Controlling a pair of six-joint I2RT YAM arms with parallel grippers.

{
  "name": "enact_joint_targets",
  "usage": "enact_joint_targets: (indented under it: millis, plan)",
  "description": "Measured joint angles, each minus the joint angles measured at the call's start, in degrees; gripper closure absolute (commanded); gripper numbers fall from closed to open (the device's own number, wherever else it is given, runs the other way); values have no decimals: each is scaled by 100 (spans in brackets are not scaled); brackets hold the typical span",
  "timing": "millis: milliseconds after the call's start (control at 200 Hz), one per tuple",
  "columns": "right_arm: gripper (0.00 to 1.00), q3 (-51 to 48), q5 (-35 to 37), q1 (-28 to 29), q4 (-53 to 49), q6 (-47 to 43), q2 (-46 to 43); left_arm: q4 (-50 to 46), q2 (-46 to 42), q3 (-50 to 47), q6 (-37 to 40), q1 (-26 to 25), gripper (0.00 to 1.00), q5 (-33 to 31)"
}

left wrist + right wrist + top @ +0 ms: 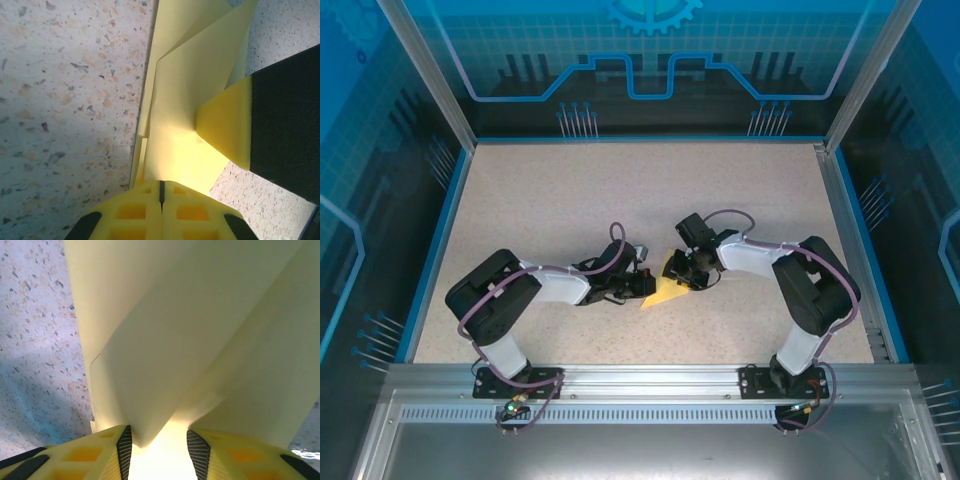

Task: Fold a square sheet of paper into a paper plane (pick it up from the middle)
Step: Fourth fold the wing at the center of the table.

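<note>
My left fingers [152,199] shut on sheet [662,290], 9 o'clock edge. Right fingers [690,270] narrow, straddling it at 1 o'clock, not clamped. Risk: closing off-line skews crease; opposing pull tears paper.

At the centre of the overhead view, the left gripper [642,284] and right gripper [684,274] cover part of the yellow paper [663,293], so we cannot count its folds. In the right wrist view it runs off the top and right edges.
</note>
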Motion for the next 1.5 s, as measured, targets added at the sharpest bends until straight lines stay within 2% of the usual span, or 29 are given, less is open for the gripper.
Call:
enact_joint_targets:
  millis: [215, 575, 715, 1120, 1501]
  plan:
    - [56, 138, -7, 0, -136, -2, 79, -37, 2, 33, 0, 0, 97, -2]
    - [59, 380, -24, -2, -452, -4, 249, -37, 0, 33, 94, 0, 96, 9]
    - [56, 439, -39, -7, -509, -4, 291, -24, 0, 33, 103, 0, 96, 11]
    - [55, 476, -72, -13, -546, -7, 345, 442, -37, 31, 83, 0, 96, 129]
    - [54, 472, -205, -76, -535, -4, 345, 483, 44, 31, 83, 0, 98, 203]
